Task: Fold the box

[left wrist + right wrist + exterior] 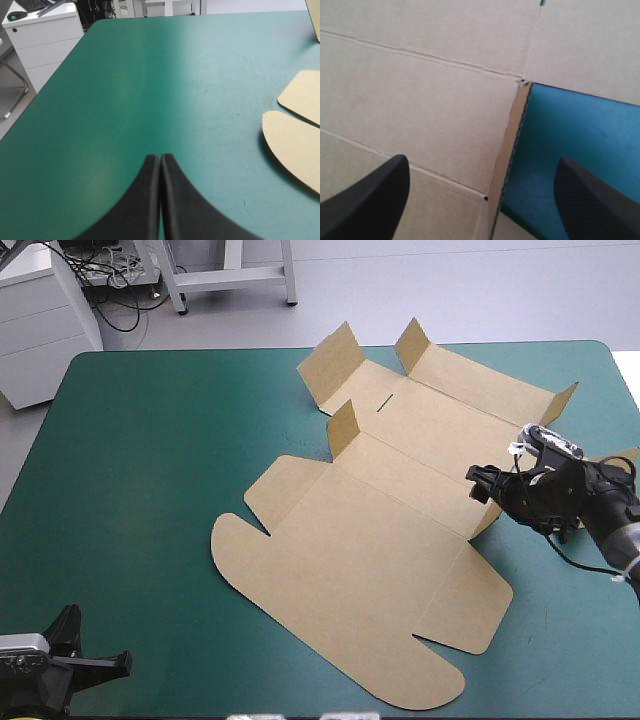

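The box (370, 540) lies as a cut sheet of plain brown board on the middle and right of the table's teal-green cover (150, 490). Its matte surface is scored by straight crease lines that divide it into panels. The large near panel rests flat and ends in rounded lobes toward the table's near edge. At the far end several short tabs with slanted corners stand up from the sheet, and a thin dark slit is cut into the far panel. The right gripper (482, 485) hovers over the box's right edge, its black fingers spread wide apart. In the right wrist view, the right gripper (482, 165) straddles a narrow side flap (512, 150) that stands on edge between the fingers. The flap's cut rim shows the board's fluted core, with flat creased board to one side and bare cover to the other. Neither finger is seen touching the flap. The left gripper (122, 662) is held up in the air at the table's near left corner, well apart from the box. In the left wrist view, the left gripper (160, 159) has its two smooth curved fingers pressed together into one pointed arch above bare cover. Two of the box's rounded lobes (295, 145) lie off to one side of it.
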Tool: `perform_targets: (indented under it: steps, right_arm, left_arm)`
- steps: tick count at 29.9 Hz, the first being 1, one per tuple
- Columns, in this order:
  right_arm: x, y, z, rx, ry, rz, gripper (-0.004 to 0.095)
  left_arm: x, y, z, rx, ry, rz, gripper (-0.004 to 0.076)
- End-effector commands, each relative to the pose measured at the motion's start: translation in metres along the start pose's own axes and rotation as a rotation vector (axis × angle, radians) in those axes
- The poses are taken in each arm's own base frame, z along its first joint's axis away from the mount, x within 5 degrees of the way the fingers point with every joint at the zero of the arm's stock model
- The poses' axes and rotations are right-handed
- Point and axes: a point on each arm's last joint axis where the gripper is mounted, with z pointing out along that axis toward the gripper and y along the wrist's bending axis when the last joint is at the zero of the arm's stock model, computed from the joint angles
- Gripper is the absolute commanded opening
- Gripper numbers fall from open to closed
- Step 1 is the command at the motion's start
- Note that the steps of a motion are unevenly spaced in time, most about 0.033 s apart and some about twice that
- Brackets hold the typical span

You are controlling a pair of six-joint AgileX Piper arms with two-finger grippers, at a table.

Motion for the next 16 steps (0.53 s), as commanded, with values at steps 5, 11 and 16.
perform_targets:
  steps: [5, 11, 16]
  right_arm:
    - [-0.009, 0.005, 0.016, -0.019, 0.022, 0.111, 0.0734]
    - [-0.011, 0.006, 0.019, -0.026, 0.007, 0.117, 0.0733]
    - [-0.010, 0.006, 0.019, -0.024, 0.013, 0.141, 0.0548]
  left_arm:
    - [-0.011, 0.000, -0.007, 0.012, -0.108, -0.011, -0.0032]
    - [-0.011, 0.000, -0.007, 0.012, -0.108, -0.011, -0.0032]
    - [-0.011, 0.000, -0.007, 0.012, -0.108, -0.011, -0.0032]
